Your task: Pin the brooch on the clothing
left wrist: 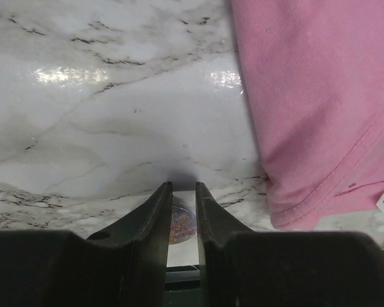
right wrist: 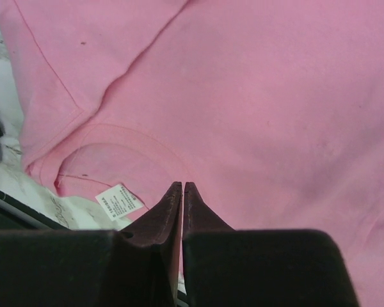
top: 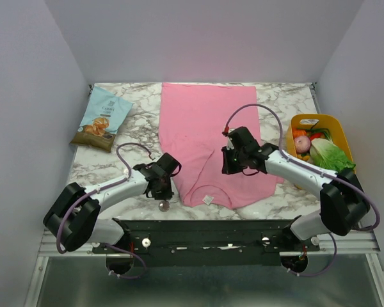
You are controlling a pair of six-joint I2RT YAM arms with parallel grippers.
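Observation:
The brooch point(top: 163, 205) is a small round disc lying on the marble near the table's front edge, just left of the clothing. In the left wrist view the brooch point(left wrist: 182, 225) shows in the narrow gap between my fingers. My left gripper point(left wrist: 184, 185) point(top: 161, 190) is open only slightly, its jaws flanking the disc. The clothing point(top: 205, 121) point(left wrist: 320, 96) point(right wrist: 256, 96) is a pink T-shirt spread flat, its white neck label point(top: 207, 199) point(right wrist: 118, 201) toward the front. My right gripper point(top: 229, 163) point(right wrist: 182, 185) hovers shut over the shirt near the collar, holding nothing.
A blue snack bag point(top: 102, 118) lies at the back left. A yellow basket point(top: 307, 118) with vegetables stands at the right edge. A black rail point(top: 211, 227) runs along the table's front edge, just in front of the brooch.

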